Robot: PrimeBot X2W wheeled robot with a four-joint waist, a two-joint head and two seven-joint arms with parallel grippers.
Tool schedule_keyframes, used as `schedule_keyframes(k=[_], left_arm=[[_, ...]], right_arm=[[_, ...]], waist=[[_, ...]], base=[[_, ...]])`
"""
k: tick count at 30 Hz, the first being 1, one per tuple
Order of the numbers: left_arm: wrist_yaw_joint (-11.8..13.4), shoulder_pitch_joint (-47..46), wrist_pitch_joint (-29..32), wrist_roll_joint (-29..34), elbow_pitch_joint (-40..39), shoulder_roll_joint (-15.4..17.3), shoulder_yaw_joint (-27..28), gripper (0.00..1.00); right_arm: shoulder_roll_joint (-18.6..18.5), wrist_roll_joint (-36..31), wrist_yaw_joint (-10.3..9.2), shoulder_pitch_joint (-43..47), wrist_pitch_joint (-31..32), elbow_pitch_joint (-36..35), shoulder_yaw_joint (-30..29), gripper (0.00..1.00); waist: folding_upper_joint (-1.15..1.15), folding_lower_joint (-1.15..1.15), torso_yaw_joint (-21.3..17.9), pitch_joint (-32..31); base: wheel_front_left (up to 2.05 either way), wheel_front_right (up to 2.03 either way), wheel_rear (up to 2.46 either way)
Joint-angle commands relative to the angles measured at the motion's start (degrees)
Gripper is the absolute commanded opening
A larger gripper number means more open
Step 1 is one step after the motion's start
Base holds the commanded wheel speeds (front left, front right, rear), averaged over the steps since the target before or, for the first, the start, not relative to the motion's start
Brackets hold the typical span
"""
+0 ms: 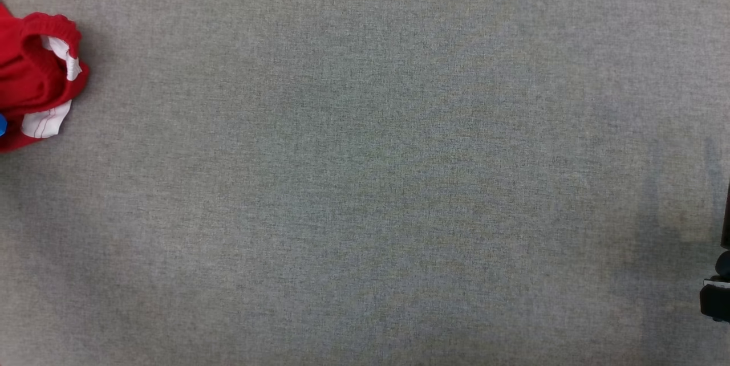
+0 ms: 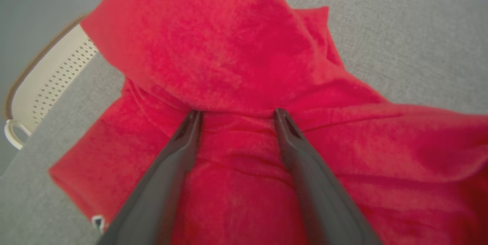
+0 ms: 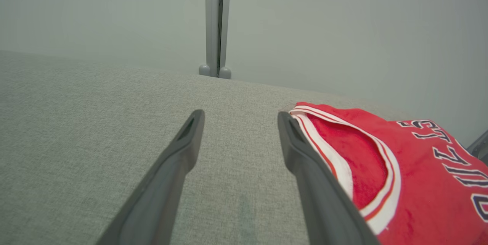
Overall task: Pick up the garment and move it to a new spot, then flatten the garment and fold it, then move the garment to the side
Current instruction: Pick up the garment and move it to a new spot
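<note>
Grey woven cloth covers the counter (image 1: 365, 183). Garment (image 1: 35, 78) sits crumpled at the far left edge of the head view, red with white trim (image 1: 48, 122) showing at two spots. Part of it runs off frame, and a small blue speck (image 1: 1, 125) shows at the frame edge against it, can't tell what. Left wrist view: left jaws spread wide, both dark fingers (image 2: 167, 176) directly over the garment, tips at a crease under a raised hump of red cloth. Cloth lies between and beneath the fingers but nothing is pinched, and I can't tell whether the tips touch the fabric. Garment is bunched in loose folds near the counter edge. Past that edge is a cream perforated panel (image 2: 49, 81) with a brown rim, can't tell what it belongs to. Right jaws also spread, fingers (image 3: 167, 176) well above the counter, holding nothing. Just beside the right-hand finger in that view lies a red jersey (image 3: 419, 184), flat, white-and-red banded opening toward the fingers, dark letters with white outlines near the frame's right edge. Can't tell whether it's the same piece as the crumpled one. Beyond the counter's far edge, a grey upright post (image 3: 215, 20) with two round knobs at its base stands against a pale plain wall (image 3: 362, 27). Head view also catches a dark piece of the right arm (image 1: 717, 297) at the lower right edge, well apart from the garment.
</note>
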Motion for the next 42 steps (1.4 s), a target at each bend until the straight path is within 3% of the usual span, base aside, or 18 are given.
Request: schedule_keyframes(k=[1, 4, 5, 8, 14, 21, 26, 32, 42], left_arm=[[-0.19, 0.75, 2.78, -0.21, 2.30, -0.70, -0.35, 1.00], [-0.25, 0.48, 8.15, -1.55, 5.50, -1.19, -0.12, 1.00], [-0.27, 0.51, 9.91, -2.17, 6.43, -1.61, 0.09, 0.56], [-0.39, 0.49, 11.73, -2.51, 7.38, -1.64, -0.34, 0.00], [-0.65, 0.87, 9.83, -2.62, 5.74, -0.30, -1.84, 0.00], [-0.64, -0.52, 3.53, -2.99, -1.88, 1.74, -5.76, 0.00], [-0.61, -1.94, -8.81, -3.74, -10.79, 2.78, -9.23, 0.00], [-0.62, -4.04, -16.39, -4.38, -20.63, 1.24, -15.51, 0.00], [-0.62, -3.17, -18.22, -3.30, -37.27, -3.37, -26.09, 0.00]], right_arm=[[-0.10, 0.00, 0.02, -0.74, 0.04, 0.12, 0.13, 1.00], [-0.08, -0.07, 0.02, -1.02, 0.12, 0.29, 0.47, 1.00], [-0.06, -0.12, 0.02, -1.12, 0.14, 0.37, 0.59, 1.00], [0.03, -0.26, 0.02, -1.11, 0.06, 0.70, 1.05, 1.00], [0.53, 0.18, 0.02, -0.29, -0.73, 2.02, 1.19, 1.00], [1.49, 1.01, 0.02, -0.07, -2.64, 5.78, 3.12, 1.00], [2.17, 1.35, 0.02, 0.44, -4.40, 9.18, 4.42, 1.00], [2.50, 2.32, 0.02, 0.66, -6.97, 13.99, 5.72, 1.00], [2.56, 5.72, 0.02, 1.10, -10.80, 21.20, 8.40, 1.00]], waist=[[0.00, 0.01, 0.03, -0.11], [0.00, 0.01, 0.03, -0.18], [0.00, 0.01, -0.01, -0.23], [0.00, 0.01, -0.31, -0.55], [0.00, 0.01, -1.01, -2.87], [0.00, 0.01, -2.59, -7.85], [0.00, 0.01, -5.04, -11.40], [0.00, 0.01, -9.31, -15.56], [0.00, 0.01, -16.76, -20.24]], base=[[0.00, 0.00, 0.00], [0.00, 0.00, 0.00], [0.00, 0.00, 0.00], [0.00, 0.00, 0.00], [0.00, 0.00, 0.00], [0.00, 0.00, 0.00], [0.00, 0.00, 0.00], [0.00, 0.00, 0.00], [0.00, 0.00, 0.00]])
